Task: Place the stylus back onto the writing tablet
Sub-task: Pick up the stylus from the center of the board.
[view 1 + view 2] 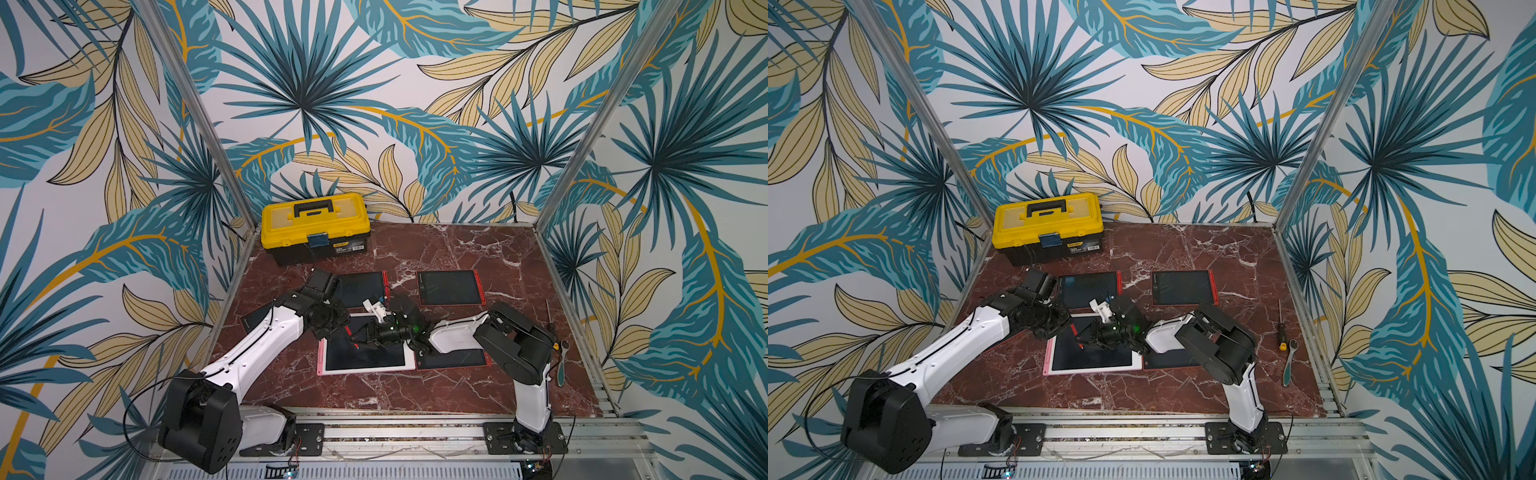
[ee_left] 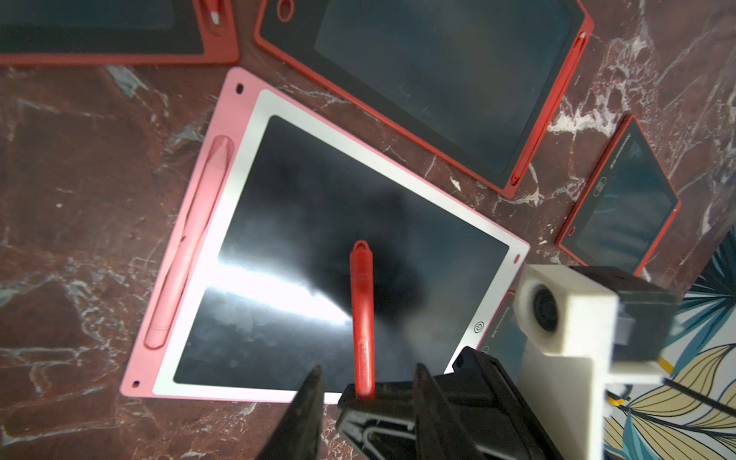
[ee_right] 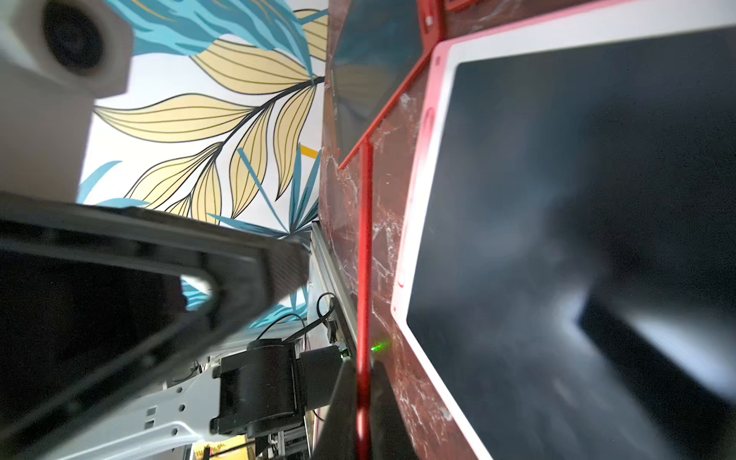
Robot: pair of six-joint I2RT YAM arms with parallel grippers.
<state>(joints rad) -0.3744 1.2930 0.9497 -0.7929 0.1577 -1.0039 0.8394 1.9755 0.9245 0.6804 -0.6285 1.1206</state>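
The right gripper (image 3: 363,370) pinches the red stylus (image 2: 361,314) tight. The left gripper (image 2: 367,368) stands part-open, a finger on either side of the stylus and clear of it. Beneath both lies the pink tablet (image 2: 318,191), with the stylus well inside its white border. The red tablets (image 2: 438,79) crowd just beyond.

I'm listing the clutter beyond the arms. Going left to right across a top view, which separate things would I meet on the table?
Yellow toolbox → uncovered red tablet → screwdriver → ratchet.
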